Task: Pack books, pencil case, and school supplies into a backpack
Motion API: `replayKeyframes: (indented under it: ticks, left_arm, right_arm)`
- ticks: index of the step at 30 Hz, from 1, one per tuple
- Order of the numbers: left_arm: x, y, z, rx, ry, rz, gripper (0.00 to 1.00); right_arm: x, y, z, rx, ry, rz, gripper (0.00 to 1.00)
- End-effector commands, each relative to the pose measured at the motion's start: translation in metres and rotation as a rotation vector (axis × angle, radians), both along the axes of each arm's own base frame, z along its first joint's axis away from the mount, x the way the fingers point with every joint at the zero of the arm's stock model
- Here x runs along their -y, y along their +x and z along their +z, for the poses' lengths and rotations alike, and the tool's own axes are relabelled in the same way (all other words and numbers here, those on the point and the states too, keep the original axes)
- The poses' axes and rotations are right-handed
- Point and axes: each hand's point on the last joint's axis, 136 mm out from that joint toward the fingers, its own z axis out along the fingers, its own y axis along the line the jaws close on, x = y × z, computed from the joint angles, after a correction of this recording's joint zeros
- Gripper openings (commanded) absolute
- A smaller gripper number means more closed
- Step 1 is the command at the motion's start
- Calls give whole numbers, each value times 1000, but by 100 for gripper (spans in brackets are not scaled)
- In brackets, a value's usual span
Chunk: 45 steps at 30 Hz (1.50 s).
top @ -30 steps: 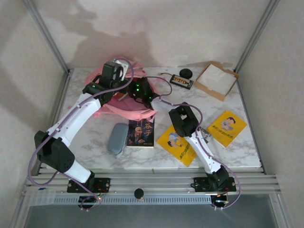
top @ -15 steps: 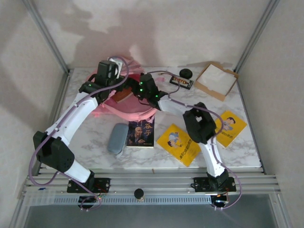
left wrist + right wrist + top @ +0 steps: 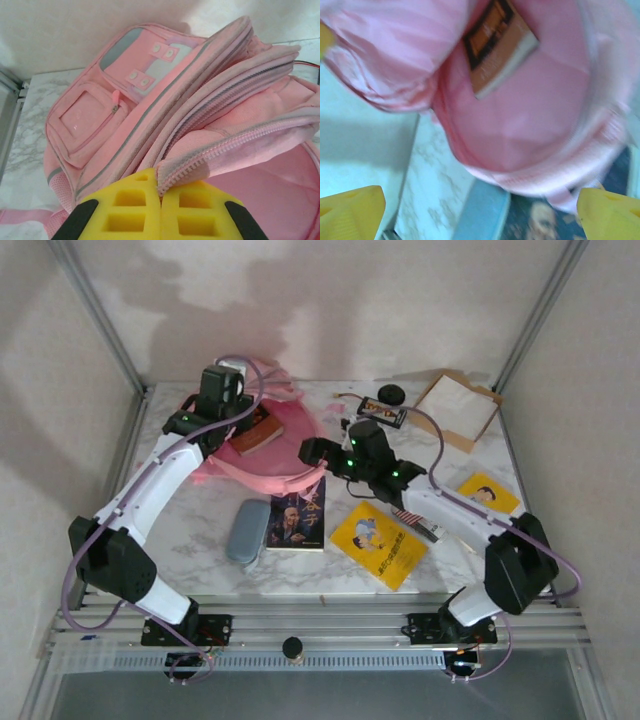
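The left claw (image 3: 160, 202) grips the backpack (image 3: 100, 115); the right claw (image 3: 312, 452) hangs open.
The left pinches the zipper edge; the right gapes wide and empty beside the backpack's mouth, where the brown book (image 3: 497, 42) lies inside. The pencil case (image 3: 247, 531) and blue book (image 3: 297, 518) lie just in front.

A robot lab cell: white panel walls (image 3: 330, 310), aluminium frame posts (image 3: 99, 320) and rails (image 3: 330, 618), marble-patterned table (image 3: 200, 528)

cardboard tray (image 3: 456, 406): far right corner, white inside | black orange-marked item (image 3: 383, 411): beside black round object (image 3: 391, 394)
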Motion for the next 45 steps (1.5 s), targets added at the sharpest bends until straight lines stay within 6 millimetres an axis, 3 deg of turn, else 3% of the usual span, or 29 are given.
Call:
replayKeyframes:
  ticks: [1,7,11,16,19,21,22,25,28,34,38,41,45]
  left_arm:
    - [-17,4,5,55,-34,91,0]
    - [-38,-5,-49,-47,-14,205,0]
    - [-18,-14,-72,-81,-116,139,0]
    - [0,-32,-97,-131,-177,99,2]
    - [7,-37,-93,-137,-210,92,13]
    - [22,-44,-79,-127,-261,53,43]
    - [33,-51,-73,-117,-277,26,52]
    - [49,-75,-78,-119,-320,17,60]
    - [63,-100,-100,-166,-448,-1,59]
    - [98,-138,-152,-287,-637,-82,61]
    - [117,-151,-180,-355,-686,-122,61]
    - [119,-154,-201,-398,-676,-114,61]
    - [124,-159,-222,-440,-711,-112,60]
  right_arm:
    - [18,-31,-38,-120,-90,46,99]
    - [26,-53,-70,-202,-143,108,99]
    - [21,-56,-89,-231,-144,137,98]
    - [3,-57,-109,-287,-97,167,89]
    - [1,-54,-128,-322,-127,163,85]
    - [-1,-52,-133,-322,-125,162,82]
    - [-3,-52,-136,-327,-119,167,80]
    - [0,-50,-154,-362,-143,161,75]
    - [2,-45,-158,-343,-149,146,66]
    - [-3,-46,-173,-373,-159,174,56]
    - [-4,-45,-178,-375,-162,177,49]
    - [-10,-44,-177,-379,-152,197,43]
    - [-15,-43,-176,-381,-143,218,41]
